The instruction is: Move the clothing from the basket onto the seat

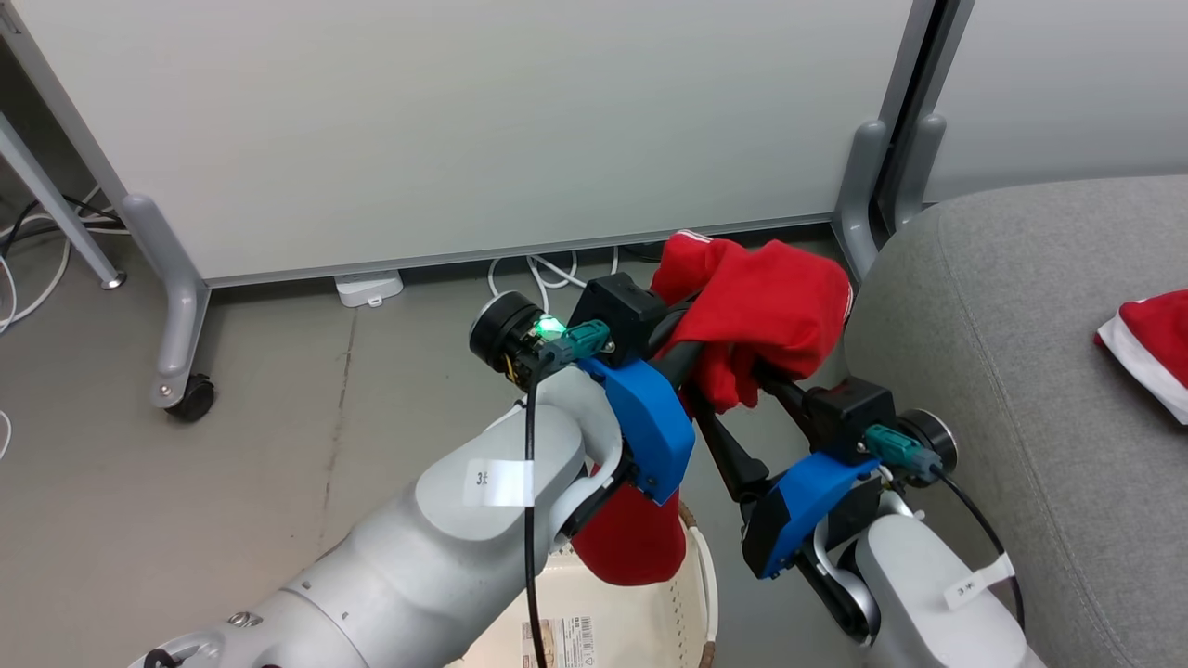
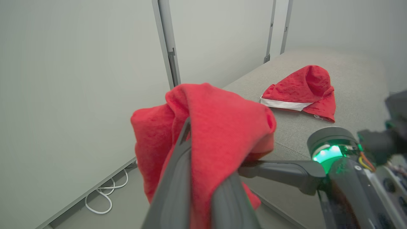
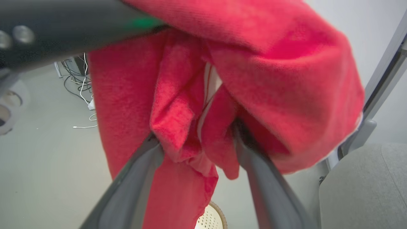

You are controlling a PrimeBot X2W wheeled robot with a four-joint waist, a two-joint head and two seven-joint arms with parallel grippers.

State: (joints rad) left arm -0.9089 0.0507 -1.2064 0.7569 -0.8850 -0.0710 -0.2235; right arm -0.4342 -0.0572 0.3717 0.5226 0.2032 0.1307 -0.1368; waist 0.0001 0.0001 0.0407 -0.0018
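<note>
Progress, half done: one garment [image 1: 1151, 348] lies on the seat [image 1: 1021, 390] at right. My left gripper [image 2: 203, 159] is clenched on the other garment [image 1: 761, 297], up above the basket [image 1: 691, 603], just left of the seat. My right gripper [image 3: 195, 140] gapes wide among its folds. Delivery remains.

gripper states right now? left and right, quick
Left gripper: shut, pinching the red garment.
Right gripper: open, fingers spread wide, folds of the same garment hanging between them, not clamped.
</note>
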